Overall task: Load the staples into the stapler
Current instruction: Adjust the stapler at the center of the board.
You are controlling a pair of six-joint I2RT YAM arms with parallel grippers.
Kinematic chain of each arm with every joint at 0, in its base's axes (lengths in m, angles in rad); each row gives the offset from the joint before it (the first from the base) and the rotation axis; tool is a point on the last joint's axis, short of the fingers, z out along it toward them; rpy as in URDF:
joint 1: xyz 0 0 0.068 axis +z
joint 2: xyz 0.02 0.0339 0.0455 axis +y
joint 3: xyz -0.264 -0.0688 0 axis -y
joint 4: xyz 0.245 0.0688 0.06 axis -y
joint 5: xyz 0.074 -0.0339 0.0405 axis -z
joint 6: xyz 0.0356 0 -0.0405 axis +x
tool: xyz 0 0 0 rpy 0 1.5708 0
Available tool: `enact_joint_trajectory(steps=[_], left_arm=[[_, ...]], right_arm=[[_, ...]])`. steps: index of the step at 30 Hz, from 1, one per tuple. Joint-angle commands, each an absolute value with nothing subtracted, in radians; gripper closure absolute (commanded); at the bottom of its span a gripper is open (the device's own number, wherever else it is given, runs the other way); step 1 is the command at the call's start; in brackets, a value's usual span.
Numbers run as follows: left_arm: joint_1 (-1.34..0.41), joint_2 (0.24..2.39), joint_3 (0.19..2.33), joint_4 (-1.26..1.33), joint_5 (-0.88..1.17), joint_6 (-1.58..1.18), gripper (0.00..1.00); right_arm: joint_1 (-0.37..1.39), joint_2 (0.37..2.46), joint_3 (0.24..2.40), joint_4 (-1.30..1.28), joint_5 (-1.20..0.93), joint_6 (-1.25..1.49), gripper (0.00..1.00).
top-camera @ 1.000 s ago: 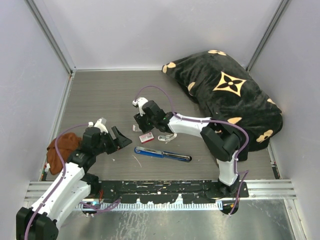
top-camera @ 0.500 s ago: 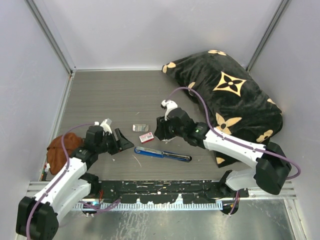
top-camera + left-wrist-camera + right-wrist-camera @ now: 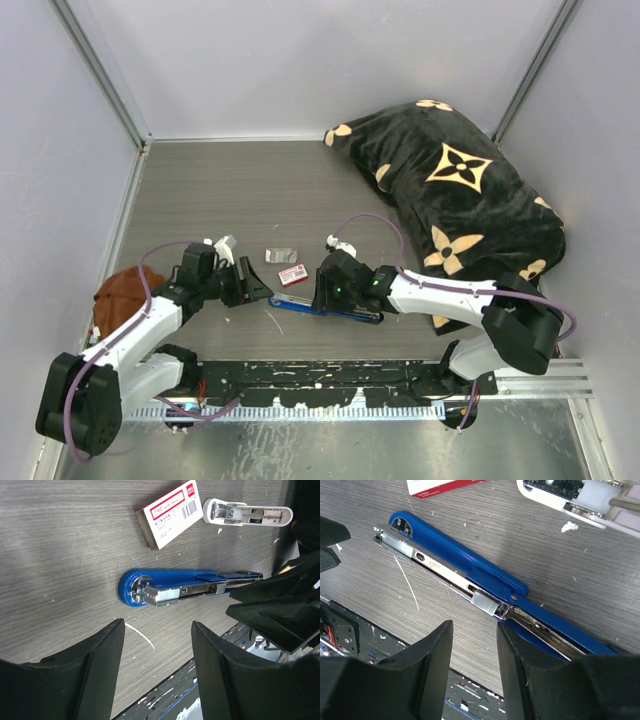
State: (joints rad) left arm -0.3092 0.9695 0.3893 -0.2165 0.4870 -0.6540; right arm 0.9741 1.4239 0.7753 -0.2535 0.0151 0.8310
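Right gripper (image 3: 322,290) has swung down over the opened blue stapler (image 3: 330,308) — jaws apart, empty. Left gripper (image 3: 250,287), also agape, nears its head, likely to brace it. Staples (image 3: 281,255) lie just beyond the red-and-white box (image 3: 292,274).

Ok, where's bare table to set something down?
Largest free patch: the back-left table, bordered by the back wall, left wall and cushion. Crowded: front middle, where box, white piece and stapler lie close together, with left gripper and right gripper at the stapler. Cloth fills the front-left corner.
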Motion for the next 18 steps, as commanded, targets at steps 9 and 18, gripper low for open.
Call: enact_joint_trajectory(steps=[9,18], left_arm=[[-0.306,1.103,0.462,-0.028,0.572,-0.622,0.45],[-0.306,1.163,0.485,0.018,0.589,-0.621,0.47]], right_arm=[[0.986,1.453,0.795,-0.237,0.099,0.898,0.57],[0.986,1.472,0.8,-0.204,0.095,0.893,0.64]])
